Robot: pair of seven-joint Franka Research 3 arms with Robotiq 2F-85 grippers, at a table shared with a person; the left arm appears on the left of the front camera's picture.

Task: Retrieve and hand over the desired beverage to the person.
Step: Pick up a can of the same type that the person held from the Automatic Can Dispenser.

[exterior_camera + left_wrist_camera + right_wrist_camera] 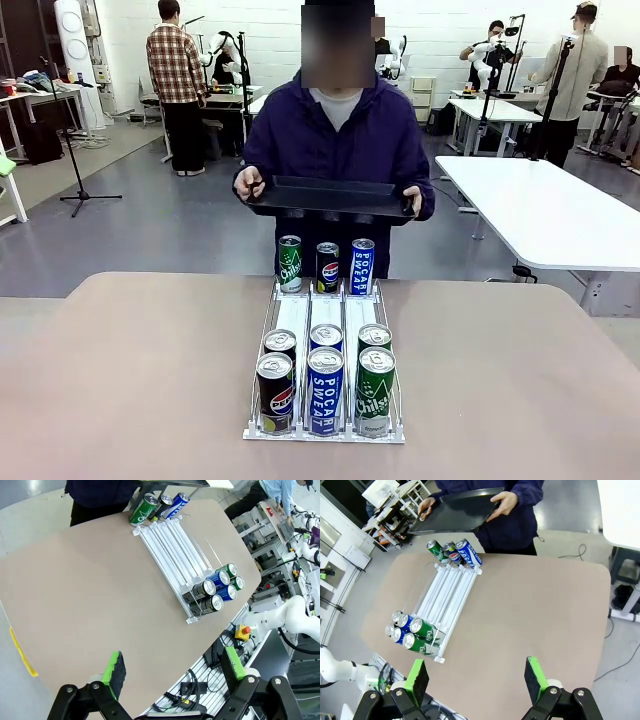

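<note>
You had left gripper (173,656) and right gripper (475,662) both spread wide, holding nothing. Person (335,130) held black tray (330,195) at twelve o'clock from the can rack (327,312).

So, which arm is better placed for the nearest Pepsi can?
Probably left: the Pepsi can stands in the rack's left lane, on the left pincer's side; the right pincer would cross two lanes.

Probably lab or workshop: rows of white worktables (545,205), grey floor (170,230).
</note>
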